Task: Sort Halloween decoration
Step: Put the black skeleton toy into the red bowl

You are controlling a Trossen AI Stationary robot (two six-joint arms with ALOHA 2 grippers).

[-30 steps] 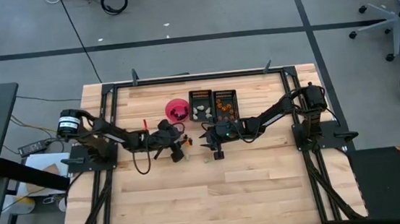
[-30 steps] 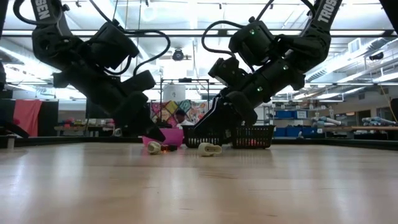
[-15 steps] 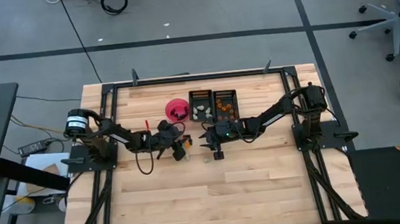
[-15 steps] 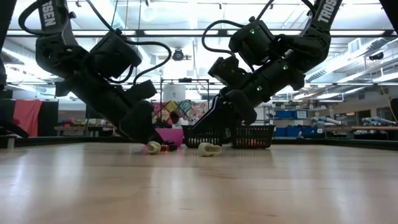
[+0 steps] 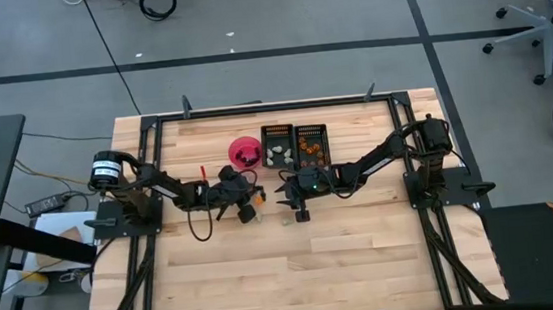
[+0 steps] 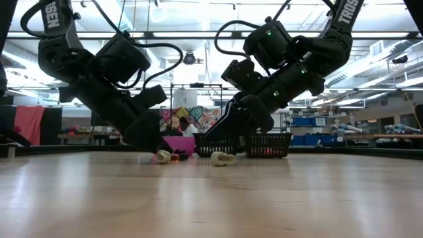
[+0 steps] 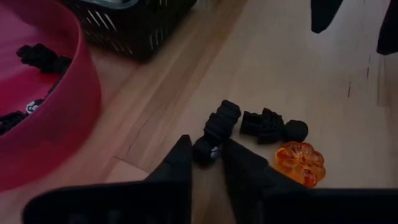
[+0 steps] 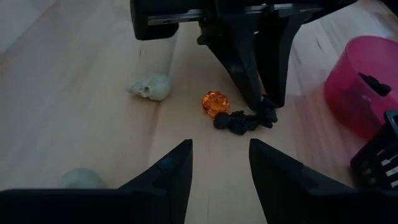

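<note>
A few trinkets lie on the wood in front of the pink bowl [image 5: 246, 152]: two black pieces [image 7: 267, 124], an orange pumpkin [image 7: 300, 160] and a pale skull [image 8: 151, 86]. My left gripper [image 7: 205, 144] is down at the table, shut on the nearer black piece [image 7: 217, 124]; it also shows in the right wrist view [image 8: 268, 102]. My right gripper [image 8: 217, 158] is open and empty, low over the table just right of these pieces [image 5: 296, 208]. Another pale piece [image 8: 81, 179] lies close under it. My left gripper pinches the black piece's near end [image 7: 204, 151] between its two fingertips. The fingers slant down from the table's left side. The rest of the piece sticks out ahead of the fingertips [image 7: 225, 112] and lies on the table.
Two black trays [image 5: 278, 147] [image 5: 312, 144] stand side by side right of the pink bowl, one with pale pieces, one with orange pieces. The bowl holds black pieces [image 7: 40, 57]. The near half of the table is bare wood [image 5: 297, 274].
My left gripper has come down to the table at the black pieces in front of the pink bowl and then stayed there. My right gripper has kept still.
</note>
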